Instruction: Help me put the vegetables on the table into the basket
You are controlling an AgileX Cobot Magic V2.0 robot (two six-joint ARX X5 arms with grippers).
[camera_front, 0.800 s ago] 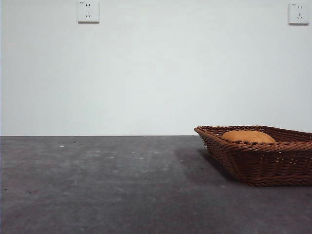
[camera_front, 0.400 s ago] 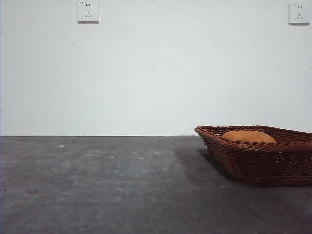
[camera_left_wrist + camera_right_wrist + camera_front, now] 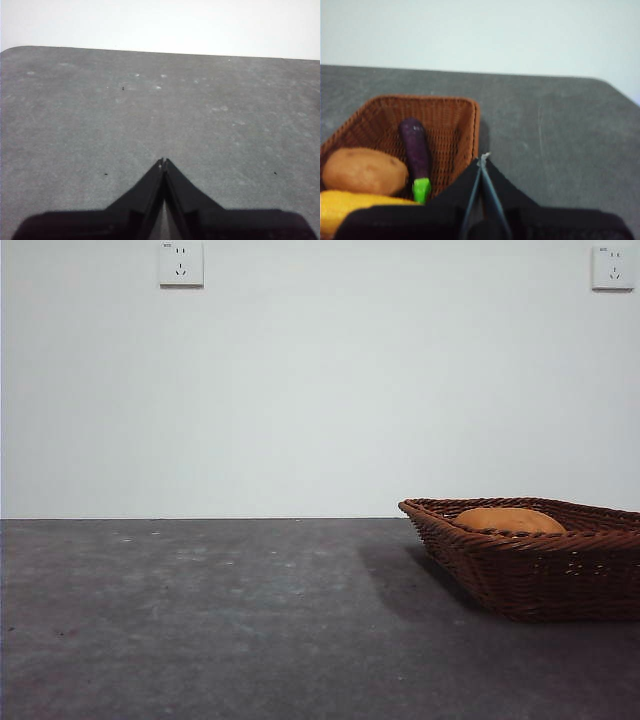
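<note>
Vegetables (image 3: 415, 150) unmoved in basket (image 3: 540, 575), both tools (image 3: 163, 162) (image 3: 483, 157) closed, empty

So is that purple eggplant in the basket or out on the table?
In. The right wrist view shows the eggplant lying inside the basket, beside the potato.

Sitting low at table (image 3: 200, 620) height in the front view, looking level across to the white wall (image 3: 320, 390), catching the basket (image 3: 530, 570) near and large at the right edge. Riding on the left wrist, peering down over closed jaws at bare table only. Riding on the right wrist, tilting down over the basket's near corner, sharing basket and potato (image 3: 364, 171) with the front view.
</note>
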